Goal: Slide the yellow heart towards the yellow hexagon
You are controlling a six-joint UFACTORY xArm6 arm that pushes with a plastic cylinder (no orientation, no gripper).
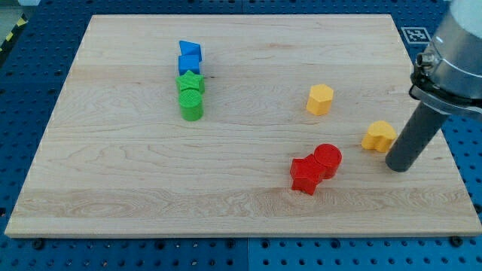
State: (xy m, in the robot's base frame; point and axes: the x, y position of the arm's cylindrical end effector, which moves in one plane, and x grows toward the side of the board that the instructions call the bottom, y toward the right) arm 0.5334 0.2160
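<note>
The yellow heart (pixel 379 136) lies near the board's right edge. The yellow hexagon (pixel 320 99) sits up and to the left of it, a short gap between them. My tip (pixel 399 167) is at the lower end of the dark rod, just below and to the right of the yellow heart, very close to it or touching its lower right side.
A red cylinder (pixel 327 159) and a red star-like block (pixel 306 175) touch each other left of my tip. At upper left a blue triangle (pixel 190 50), a blue block (pixel 188 65), a green star (pixel 190 83) and a green cylinder (pixel 191 106) form a column. The wooden board (pixel 113 188) ends just right of the rod.
</note>
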